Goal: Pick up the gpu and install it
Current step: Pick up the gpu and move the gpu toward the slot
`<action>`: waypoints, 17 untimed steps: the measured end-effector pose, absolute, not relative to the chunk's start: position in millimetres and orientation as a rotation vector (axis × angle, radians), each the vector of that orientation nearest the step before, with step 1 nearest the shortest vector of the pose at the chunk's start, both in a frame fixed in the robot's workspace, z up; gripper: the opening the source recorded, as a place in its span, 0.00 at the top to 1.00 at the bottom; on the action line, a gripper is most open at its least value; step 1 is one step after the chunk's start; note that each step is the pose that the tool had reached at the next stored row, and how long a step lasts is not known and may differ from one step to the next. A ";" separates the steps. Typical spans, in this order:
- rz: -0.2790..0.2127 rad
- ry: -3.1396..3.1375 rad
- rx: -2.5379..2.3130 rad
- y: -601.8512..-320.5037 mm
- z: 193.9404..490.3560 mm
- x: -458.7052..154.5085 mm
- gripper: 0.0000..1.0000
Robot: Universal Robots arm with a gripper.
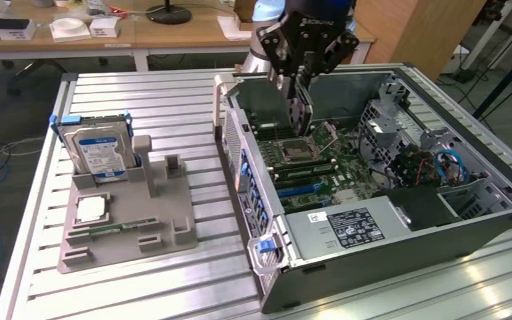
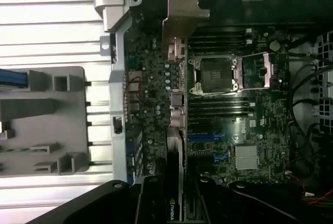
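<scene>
My gripper (image 1: 299,75) is shut on the gpu (image 1: 301,107), a thin dark card that hangs on edge, pointing down into the open computer case (image 1: 399,223). Its lower end is still well above the motherboard (image 1: 314,167). In the wrist view the gpu (image 2: 177,146) appears edge-on between my black fingers (image 2: 151,200). Its silver bracket (image 2: 182,18) is at the far end, near the top of the picture, and the motherboard (image 2: 244,104) lies beneath it.
The case lies on its side on a slatted metal table (image 1: 149,100). To the exterior view's left, a grey holder (image 1: 127,230) carries a hard drive (image 1: 101,150), a processor (image 1: 90,210) and a memory stick (image 1: 114,227). Cables (image 1: 447,167) and a drive cage crowd the case's right side.
</scene>
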State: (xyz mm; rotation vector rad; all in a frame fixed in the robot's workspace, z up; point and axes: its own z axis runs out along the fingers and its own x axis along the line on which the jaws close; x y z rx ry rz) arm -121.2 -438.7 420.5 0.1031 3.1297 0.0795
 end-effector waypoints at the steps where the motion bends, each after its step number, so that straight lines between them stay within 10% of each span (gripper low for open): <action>1: 0.080 3.130 0.103 -438.7 420.5 -116.9 0.74; 17: 0.079 3.130 0.101 -438.8 420.3 -80.8 0.74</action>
